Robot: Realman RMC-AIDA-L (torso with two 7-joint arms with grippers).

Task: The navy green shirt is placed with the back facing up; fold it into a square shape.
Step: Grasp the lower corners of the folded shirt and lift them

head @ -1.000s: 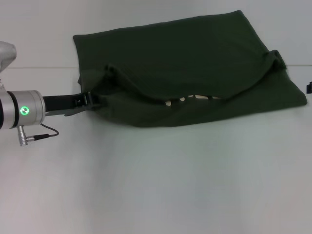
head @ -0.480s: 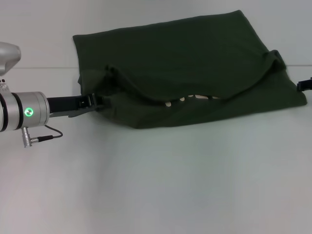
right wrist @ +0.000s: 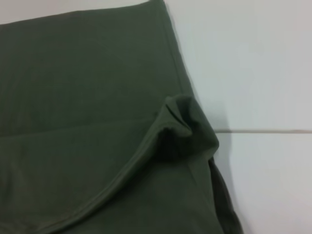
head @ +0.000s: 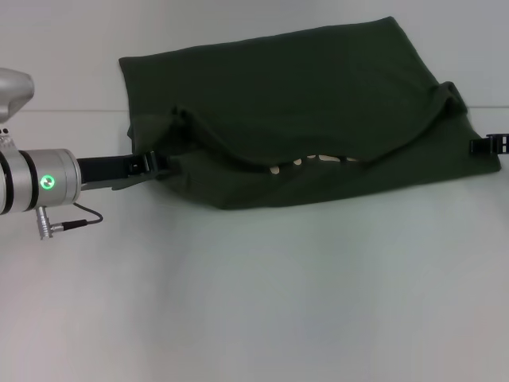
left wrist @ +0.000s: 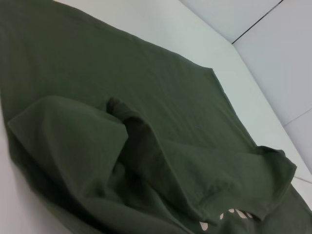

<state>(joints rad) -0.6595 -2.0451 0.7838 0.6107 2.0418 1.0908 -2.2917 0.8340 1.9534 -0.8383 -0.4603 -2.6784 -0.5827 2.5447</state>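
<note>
Shirt [head: 318, 103] edges need level, matched grips: left tool [head: 155, 165] and right tool [head: 487, 145] touch them, finger state unclear.

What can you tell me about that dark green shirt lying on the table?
The navy green shirt is a large, plain, dark olive garment of soft matte fabric, lying partly folded on a pale table. Its near portion is doubled over the rest, leaving a sagging curved edge with bunched peaks at both ends. A few small pale patches show in a gap beneath that fold. The left gripper meets its left edge and the right gripper reaches its right edge.
</note>
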